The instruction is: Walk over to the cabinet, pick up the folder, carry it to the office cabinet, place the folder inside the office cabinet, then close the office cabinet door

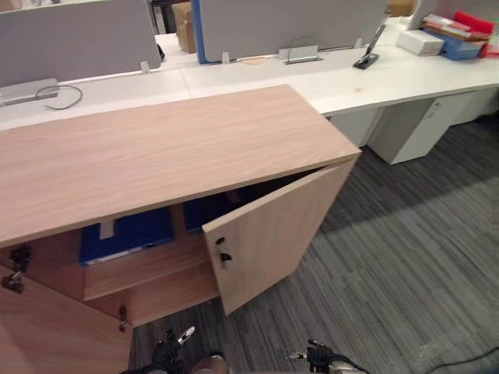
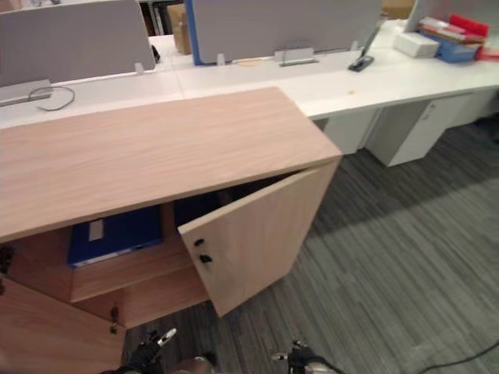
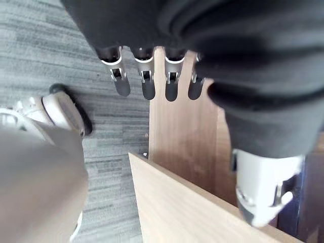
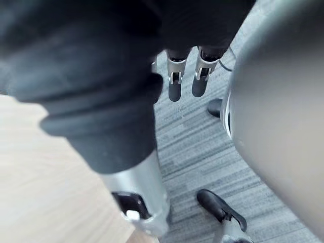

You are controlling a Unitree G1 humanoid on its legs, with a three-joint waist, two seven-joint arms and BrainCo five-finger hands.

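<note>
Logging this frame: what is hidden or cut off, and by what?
Blue folder, eye views: back part hidden under the cabinet top.
Second blue item: mostly behind the open door; folder or not, unclear.
Left robot hand and right robot hand, eye views: cut off by the bottom edge.

One cabinet (image 1: 156,148), two blue folders (image 1: 129,234) (image 1: 204,212)

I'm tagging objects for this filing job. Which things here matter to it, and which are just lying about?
Job: flat blue folder on the shelf inside; light wooden cabinet; its half-open right door; left robot hand and right robot hand, both open, empty.
Lying about: white desk; grey divider panels; small white box; brown cardboard box; grey looped cable.
</note>
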